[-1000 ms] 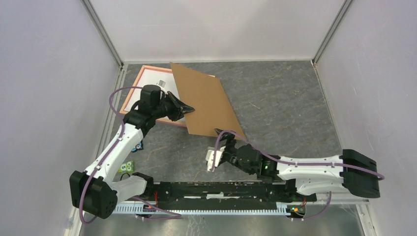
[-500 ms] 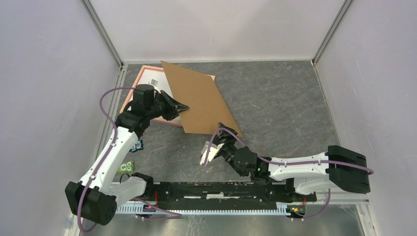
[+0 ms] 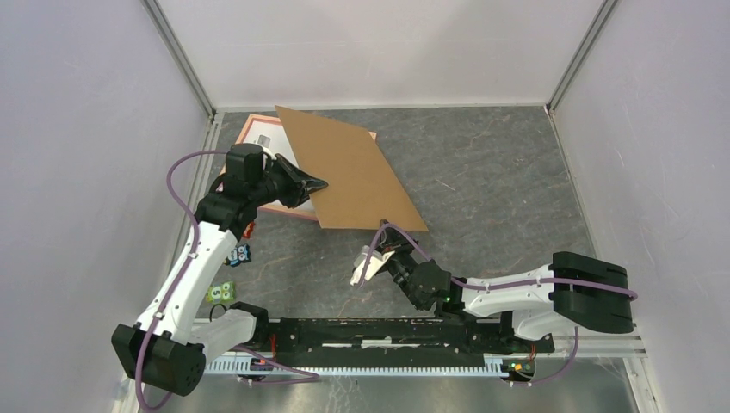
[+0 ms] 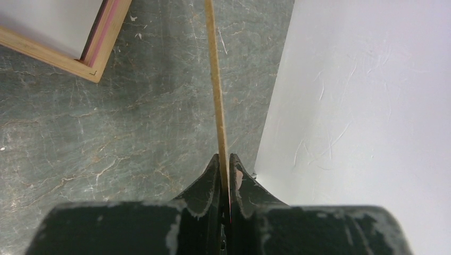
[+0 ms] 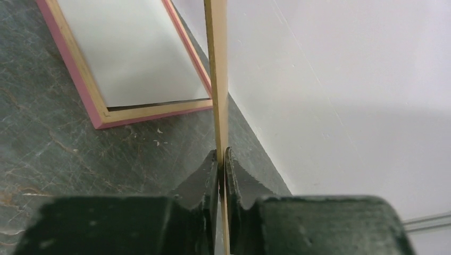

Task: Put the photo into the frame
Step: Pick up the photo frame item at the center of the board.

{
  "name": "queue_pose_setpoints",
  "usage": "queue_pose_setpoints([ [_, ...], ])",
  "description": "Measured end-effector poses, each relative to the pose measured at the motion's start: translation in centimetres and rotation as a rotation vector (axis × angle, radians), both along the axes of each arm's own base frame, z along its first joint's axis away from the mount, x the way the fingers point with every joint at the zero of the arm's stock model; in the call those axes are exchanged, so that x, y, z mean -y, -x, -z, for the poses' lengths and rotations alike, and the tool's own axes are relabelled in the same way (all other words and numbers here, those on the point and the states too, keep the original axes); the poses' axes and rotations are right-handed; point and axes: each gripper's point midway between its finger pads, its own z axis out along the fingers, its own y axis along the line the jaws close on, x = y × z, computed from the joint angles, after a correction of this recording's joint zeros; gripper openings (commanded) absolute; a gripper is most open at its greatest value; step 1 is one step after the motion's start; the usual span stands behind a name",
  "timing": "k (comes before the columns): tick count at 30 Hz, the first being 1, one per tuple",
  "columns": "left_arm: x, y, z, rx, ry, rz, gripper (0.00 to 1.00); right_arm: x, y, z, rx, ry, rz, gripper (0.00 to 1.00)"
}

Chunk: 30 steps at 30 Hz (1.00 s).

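The pink frame [image 3: 262, 119] lies flat at the back left; its inside [image 5: 133, 53] shows white. I cannot tell whether that white is the photo's back, and no printed side shows. A brown backing board [image 3: 353, 176] hangs tilted over the frame's right part. My left gripper [image 3: 320, 183] is shut on the board's left edge, which runs edge-on from the jaws [image 4: 224, 156]. My right gripper [image 3: 385, 231] is shut on the board's near edge, seen edge-on [image 5: 217, 64] between its fingers [image 5: 222, 151], with the frame [image 5: 69, 64] lying beyond.
Small green [image 3: 222, 292] and blue [image 3: 239, 254] items lie by the left wall near my left arm. White enclosure walls close in the grey table [image 3: 499, 172] on three sides. The black rail [image 3: 379, 331] with the arm bases runs along the near edge.
My left gripper has lifted the board a little. My right gripper has moved up to the board's near edge and closed on it.
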Motion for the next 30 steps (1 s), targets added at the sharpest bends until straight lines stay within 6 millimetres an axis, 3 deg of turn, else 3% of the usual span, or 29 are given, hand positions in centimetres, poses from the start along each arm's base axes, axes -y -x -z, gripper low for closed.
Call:
queue_pose_setpoints([
  [2, 0.0, 0.0, -0.1, 0.000, 0.003, 0.003, 0.18, 0.1, -0.1, -0.2, -0.002, -0.020, 0.006, 0.00],
  [6, 0.0, 0.0, -1.3, 0.033, 0.001, 0.019, 0.42, 0.2, -0.3, -0.7, -0.005, -0.061, 0.012, 0.00],
  [9, 0.3, 0.0, -3.3, 0.105, -0.005, 0.059, 0.75, 0.9, -0.6, -1.3, -0.015, -0.128, 0.039, 0.00],
  [11, 0.4, 0.1, -5.7, 0.190, -0.020, 0.096, 0.87, 2.1, -0.7, -1.1, -0.023, -0.159, 0.059, 0.00],
  [13, 0.3, 0.3, -7.8, 0.265, -0.040, 0.119, 0.93, 3.3, -0.8, -0.9, -0.034, -0.198, 0.074, 0.00],
  [17, -0.7, 1.1, -12.1, 0.425, -0.125, 0.129, 0.94, 6.3, -1.3, -1.7, -0.060, -0.343, 0.110, 0.00],
  [20, -2.3, 1.5, -13.4, 0.481, -0.205, 0.079, 0.93, 8.7, -2.0, -2.4, -0.078, -0.476, 0.135, 0.00],
  [23, -4.3, 1.5, -12.2, 0.462, -0.285, -0.010, 0.91, 10.7, -2.4, -3.2, -0.090, -0.604, 0.150, 0.00],
  [25, -5.5, 1.0, -9.9, 0.415, -0.334, -0.069, 0.90, 11.8, -2.7, -3.8, -0.098, -0.691, 0.155, 0.00],
  [28, -6.8, 0.5, -4.0, 0.254, -0.367, -0.149, 1.00, 13.1, -2.9, -4.6, -0.111, -0.804, 0.152, 0.00],
  [30, -6.7, -0.2, 0.9, 0.084, -0.375, -0.171, 1.00, 13.7, -3.0, -4.9, -0.123, -0.862, 0.156, 0.00],
])
